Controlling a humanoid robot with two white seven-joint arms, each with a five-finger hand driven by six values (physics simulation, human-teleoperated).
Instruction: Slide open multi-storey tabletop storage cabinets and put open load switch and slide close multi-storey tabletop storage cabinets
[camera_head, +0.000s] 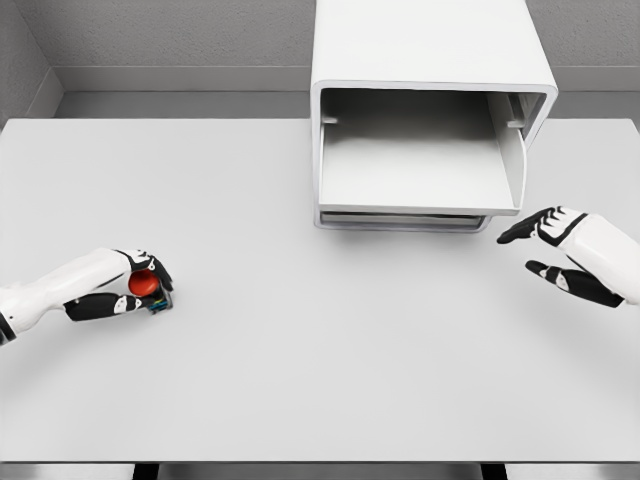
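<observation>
The white tabletop storage cabinet (430, 110) stands at the back of the table, right of centre. Its drawer (415, 185) is slid out toward me and shows nothing inside. At the left, my left hand (145, 285) is curled around the load switch (148, 288), a small dark block with a red knob, which sits at table level. My right hand (545, 250) hovers to the right of the drawer's front corner, fingers spread and holding nothing.
The wide white table (330, 370) carries only the cabinet and the switch. Its front edge runs along the bottom of the view. A grey wall stands behind the cabinet.
</observation>
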